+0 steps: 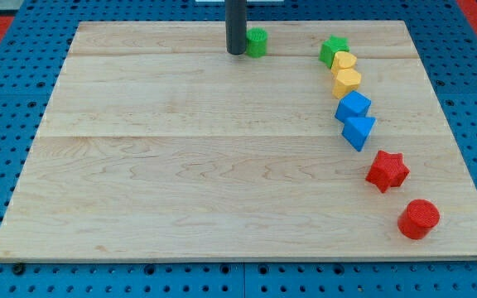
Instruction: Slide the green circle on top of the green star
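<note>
The green circle (257,41) sits near the board's top edge, a little right of centre. My tip (236,52) rests on the board touching or almost touching the circle's left side. The green star (333,50) lies to the view's right of the circle, about ninety pixels away, at the top of a curved line of blocks.
Below the green star run a yellow heart (344,62), a yellow hexagon (347,82), a blue cube (353,107), a blue triangle (358,131), a red star (387,170) and a red circle (419,219). The wooden board (180,165) lies on a blue pegboard.
</note>
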`<action>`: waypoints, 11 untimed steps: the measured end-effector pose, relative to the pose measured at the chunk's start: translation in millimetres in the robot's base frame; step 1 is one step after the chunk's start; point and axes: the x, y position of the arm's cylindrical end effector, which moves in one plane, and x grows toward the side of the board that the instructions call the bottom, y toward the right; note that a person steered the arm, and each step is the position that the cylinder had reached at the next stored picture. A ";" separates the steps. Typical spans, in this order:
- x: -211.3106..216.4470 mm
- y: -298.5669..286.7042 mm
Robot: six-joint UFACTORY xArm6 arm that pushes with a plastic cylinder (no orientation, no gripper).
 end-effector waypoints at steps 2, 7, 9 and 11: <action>-17.1 -26.8; -44.4 74.1; -45.3 125.3; -57.8 118.2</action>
